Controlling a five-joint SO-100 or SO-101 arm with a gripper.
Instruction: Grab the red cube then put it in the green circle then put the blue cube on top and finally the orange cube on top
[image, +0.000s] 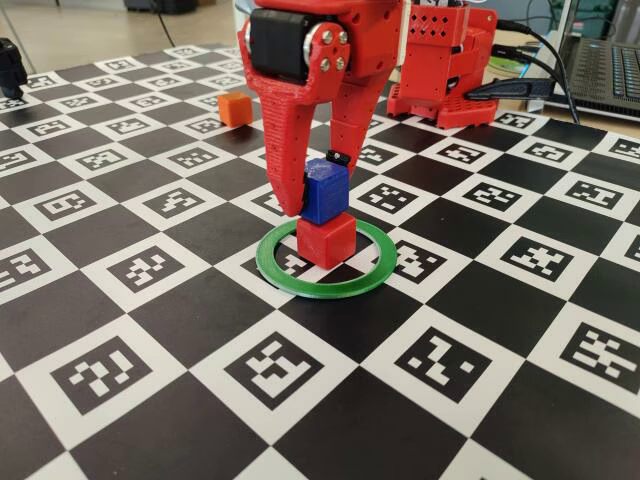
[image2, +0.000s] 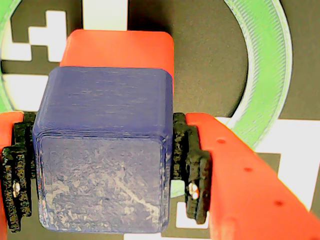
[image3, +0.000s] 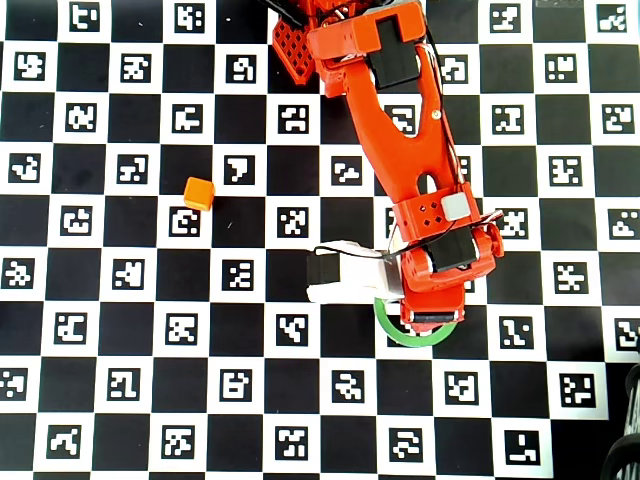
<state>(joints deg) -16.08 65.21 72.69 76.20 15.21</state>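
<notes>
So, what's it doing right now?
Gripper shut on blue cube, resting on red cube inside green circle. Orange cube waiting. Nothing blocking.

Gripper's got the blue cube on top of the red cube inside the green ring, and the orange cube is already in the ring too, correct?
Not quite. The orange cube sits apart on the board, well outside the green ring, as the fixed view shows. The rest holds: gripper, blue cube, red cube.
</notes>
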